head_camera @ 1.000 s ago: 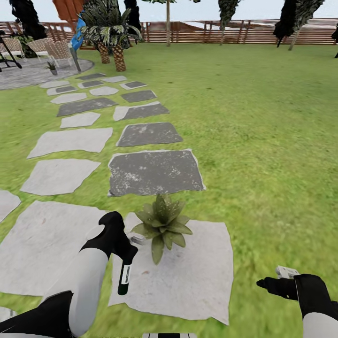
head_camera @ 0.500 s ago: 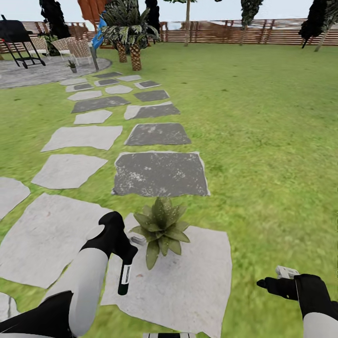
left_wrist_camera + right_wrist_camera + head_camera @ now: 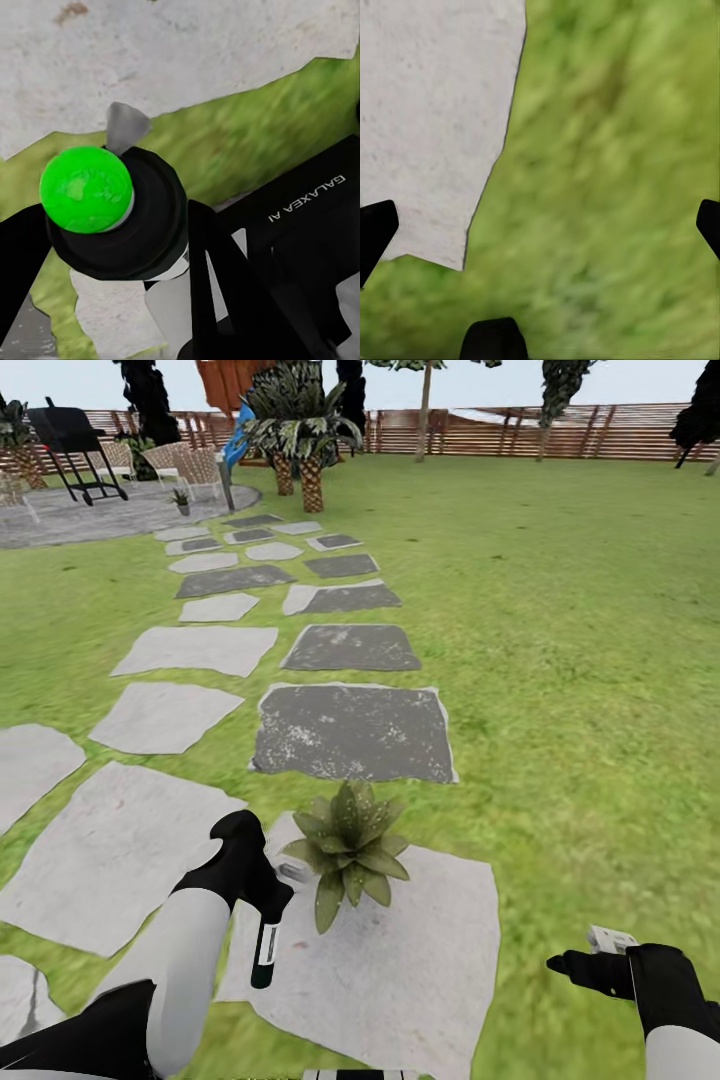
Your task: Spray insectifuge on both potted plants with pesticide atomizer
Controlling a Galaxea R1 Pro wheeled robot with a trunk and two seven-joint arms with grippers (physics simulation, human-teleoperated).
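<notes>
In the head view my left gripper [image 3: 266, 903] is shut on the pesticide atomizer [image 3: 265, 952], a slim dark-green bottle with a white label that hangs downward over a pale stepping stone [image 3: 420, 960]. Its grey spray head [image 3: 293, 872] points at a potted plant [image 3: 347, 847], a low green rosette just to the gripper's right. The left wrist view looks along the atomizer [image 3: 86, 187] at its bright green round end. A second small potted plant [image 3: 181, 499] stands far off on the gravel patio. My right gripper [image 3: 578, 964] [image 3: 540, 225] is open over grass by the stone's edge.
Grey stepping stones [image 3: 352, 731] lead away to the round gravel patio [image 3: 90, 515]. On the patio are a black grill [image 3: 70, 435] and wicker chairs [image 3: 190, 462]. Palm-like plants [image 3: 298, 430] stand beside it, and a slatted fence [image 3: 560, 430] closes the back. Open lawn [image 3: 580, 660] lies to the right.
The head view has swung left, so the patio and grill now sit further into the picture. Both arms, the atomizer and the near plant keep the same places relative to each other.
</notes>
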